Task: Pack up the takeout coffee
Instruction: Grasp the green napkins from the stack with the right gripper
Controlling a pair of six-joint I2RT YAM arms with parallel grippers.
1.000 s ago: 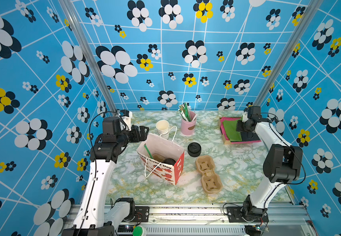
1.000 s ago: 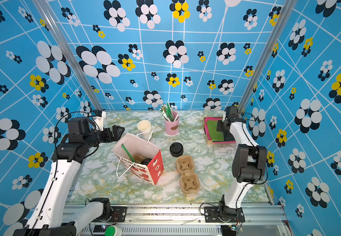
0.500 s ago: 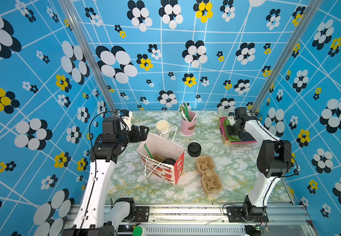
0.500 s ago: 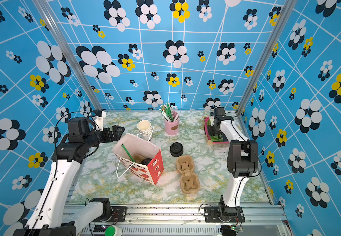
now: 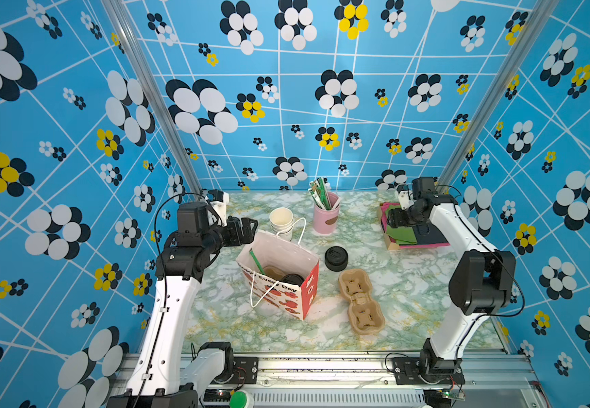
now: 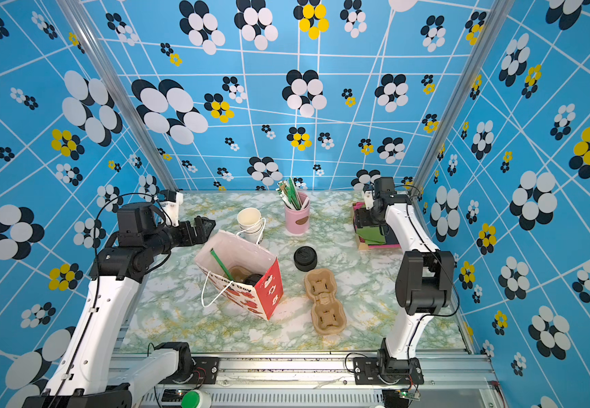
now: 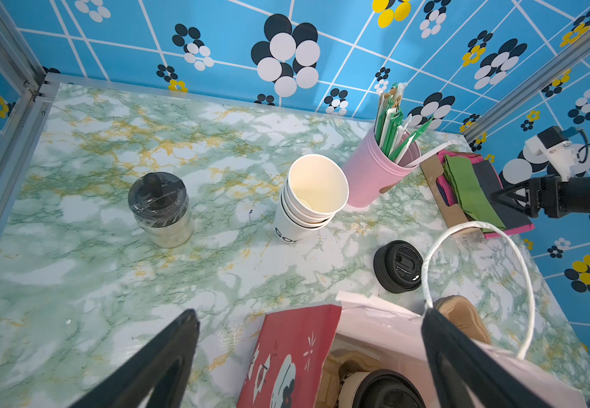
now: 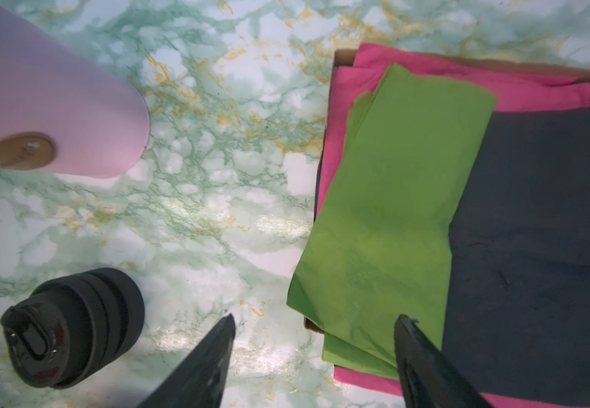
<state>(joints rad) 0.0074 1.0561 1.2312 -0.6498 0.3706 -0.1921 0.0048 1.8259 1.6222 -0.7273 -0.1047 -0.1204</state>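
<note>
2 worries: bag (image 5: 279, 296) is leaning with the left gripper (image 5: 249, 228) hanging at its rim, fingers wide and empty, so a nudge could be tipping it. Right gripper (image 8: 316, 318), fingers apart and empty, is hovering over the napkins (image 8: 403, 197), maybe dragging several. Coffee (image 5: 291, 279) is sitting inside the bag.

Left arm (image 5: 166, 318) and right arm (image 5: 463, 229), white and black, on 1 slotted aluminium rail (image 5: 321, 367).
White tubular links (image 6: 85, 335) dotted with small screw holes, chunky black joint housings (image 5: 480, 282), thin black cables (image 5: 155, 222) looping alongside, white camera mount (image 5: 218, 203) at each wrist, black left tool (image 7: 309, 314) and right tool (image 8: 316, 318) with slim tapered fingers (image 7: 166, 353).
</note>
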